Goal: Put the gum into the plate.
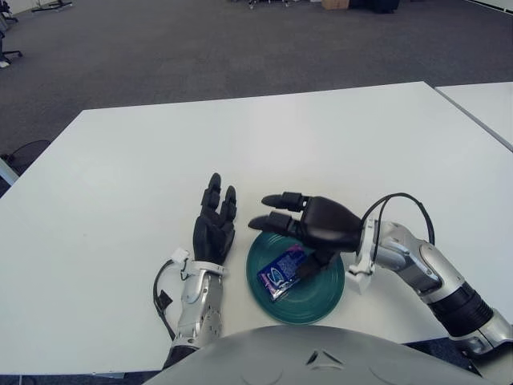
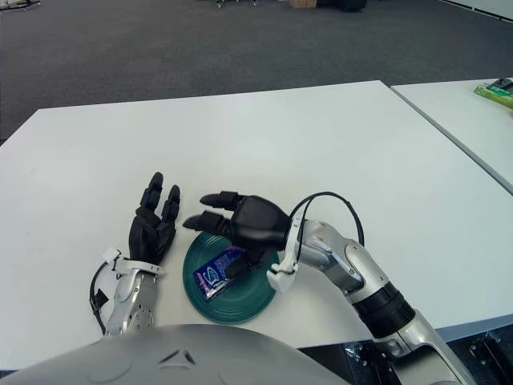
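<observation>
A blue gum packet (image 1: 280, 273) lies inside the dark green plate (image 1: 322, 299) near the front edge of the white table (image 1: 264, 136). My right hand (image 1: 298, 227) hovers over the plate's far side, fingers stretched out to the left and holding nothing; its thumb hangs down close to the right end of the packet. My left hand (image 1: 214, 226) shows just left of the plate, palm facing right, fingers straight and pointing away from me, holding nothing.
A second white table (image 2: 469, 120) stands to the right across a narrow gap, with a green object (image 2: 498, 93) on it. Dark carpet lies beyond the table's far edge.
</observation>
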Motion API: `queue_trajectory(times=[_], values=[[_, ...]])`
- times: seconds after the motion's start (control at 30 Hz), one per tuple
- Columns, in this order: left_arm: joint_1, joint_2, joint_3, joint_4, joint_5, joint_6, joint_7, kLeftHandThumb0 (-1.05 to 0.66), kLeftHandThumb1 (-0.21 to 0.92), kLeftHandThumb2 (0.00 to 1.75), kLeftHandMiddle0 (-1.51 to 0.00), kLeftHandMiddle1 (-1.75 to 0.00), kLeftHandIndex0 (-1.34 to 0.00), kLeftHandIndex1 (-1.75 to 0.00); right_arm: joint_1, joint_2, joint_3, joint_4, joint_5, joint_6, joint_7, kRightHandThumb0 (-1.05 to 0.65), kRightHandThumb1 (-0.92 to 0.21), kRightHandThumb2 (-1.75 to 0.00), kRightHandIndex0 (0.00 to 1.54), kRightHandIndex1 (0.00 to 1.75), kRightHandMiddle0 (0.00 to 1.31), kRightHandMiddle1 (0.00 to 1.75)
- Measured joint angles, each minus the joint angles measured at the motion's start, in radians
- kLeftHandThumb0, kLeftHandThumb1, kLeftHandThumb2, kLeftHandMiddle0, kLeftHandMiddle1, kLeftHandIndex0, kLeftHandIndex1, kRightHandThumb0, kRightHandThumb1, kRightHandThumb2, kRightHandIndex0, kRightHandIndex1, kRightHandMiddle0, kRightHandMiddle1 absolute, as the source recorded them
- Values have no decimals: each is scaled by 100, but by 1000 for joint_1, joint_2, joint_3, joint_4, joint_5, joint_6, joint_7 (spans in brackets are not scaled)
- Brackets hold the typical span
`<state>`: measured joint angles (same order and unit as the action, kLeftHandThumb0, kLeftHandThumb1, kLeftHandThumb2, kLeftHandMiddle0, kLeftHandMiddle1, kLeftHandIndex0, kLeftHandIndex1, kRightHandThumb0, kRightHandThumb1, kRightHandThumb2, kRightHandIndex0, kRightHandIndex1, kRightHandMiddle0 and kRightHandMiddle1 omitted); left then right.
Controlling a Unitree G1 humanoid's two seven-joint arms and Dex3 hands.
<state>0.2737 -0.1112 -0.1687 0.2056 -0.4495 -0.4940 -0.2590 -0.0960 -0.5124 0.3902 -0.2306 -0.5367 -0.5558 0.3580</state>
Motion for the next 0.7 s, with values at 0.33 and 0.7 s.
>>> queue_trajectory(times=[0.33, 0.7], values=[[0, 2, 0, 9, 165, -24, 81, -105, 92, 101, -7, 0, 0, -21, 73, 148, -155, -3, 206, 193, -106, -95, -92, -81, 38, 6, 0, 75], [-13, 2, 17, 22, 180, -16, 107, -105, 92, 106, -7, 0, 0, -30, 153, 326, -243, 77, 538, 416, -110, -81, -92, -78, 26, 0, 0, 57]])
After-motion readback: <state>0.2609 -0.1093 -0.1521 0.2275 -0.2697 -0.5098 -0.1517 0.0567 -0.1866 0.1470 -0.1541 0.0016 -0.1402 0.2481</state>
